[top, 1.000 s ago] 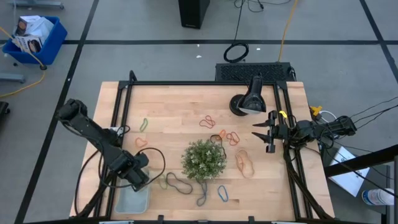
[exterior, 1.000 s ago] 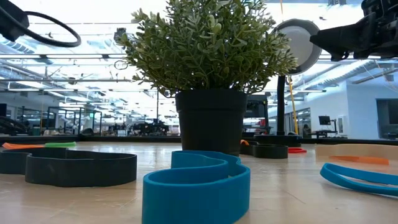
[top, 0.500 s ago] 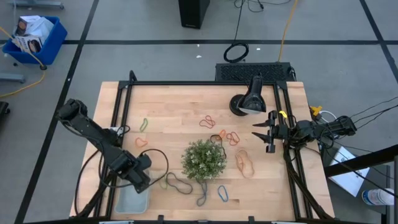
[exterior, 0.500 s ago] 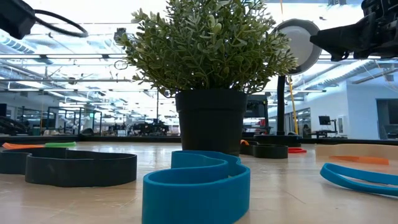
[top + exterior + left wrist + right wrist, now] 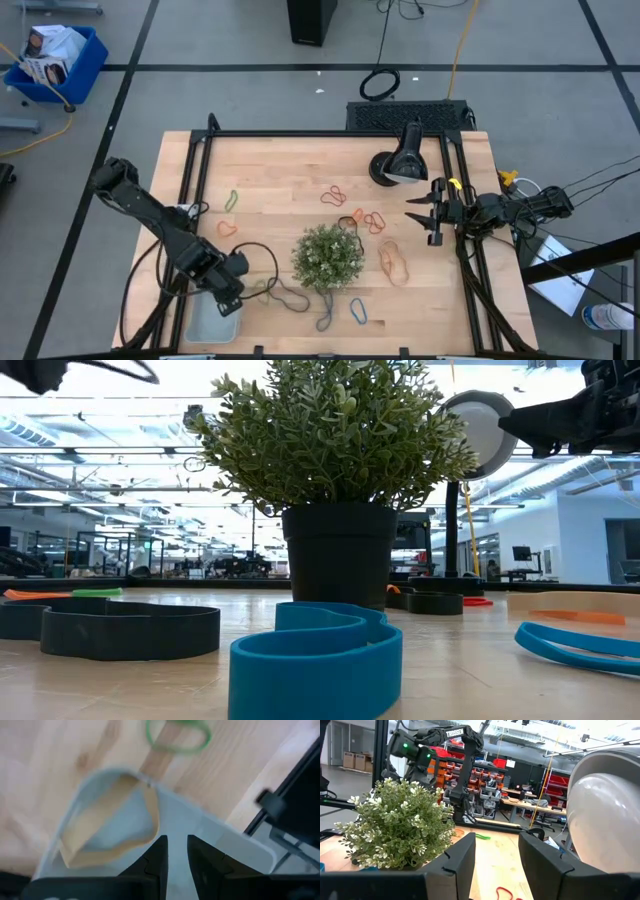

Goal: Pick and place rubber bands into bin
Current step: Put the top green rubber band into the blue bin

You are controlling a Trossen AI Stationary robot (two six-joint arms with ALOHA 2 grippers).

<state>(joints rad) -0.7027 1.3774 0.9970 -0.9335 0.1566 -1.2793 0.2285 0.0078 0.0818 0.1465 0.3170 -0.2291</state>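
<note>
The table (image 5: pixel 300 170) is pale wood inside a black frame, and I work over it from both sides. The plant (image 5: pixel 327 256) stands near its middle in a black pot.

The bin (image 5: pixel 213 320) lies at the table's front left corner, its long axis running from the table's front edge toward the back. My left hand (image 5: pixel 228 291) hangs over the bin's back end, fingers nearly pressed together with only a slim gap, pinching nothing that I can see. In my left wrist view a tan band (image 5: pixel 110 827) lies in the bin, stretched across its back end, and a green band (image 5: pixel 177 735) lies on the wood just outside its rim.

My right hand (image 5: pixel 432 216) waits at the table's right edge, fingers spread, pointing toward the plant, beside the lamp (image 5: pixel 398 163).

More bands (image 5: pixel 340 196) are scattered on the wood around the plant: orange ones behind it, a tan pair to its right, dark loops and a blue one (image 5: pixel 358 311) in front.

My right wrist view shows the left arm's link marked "TROSSEN".
</note>
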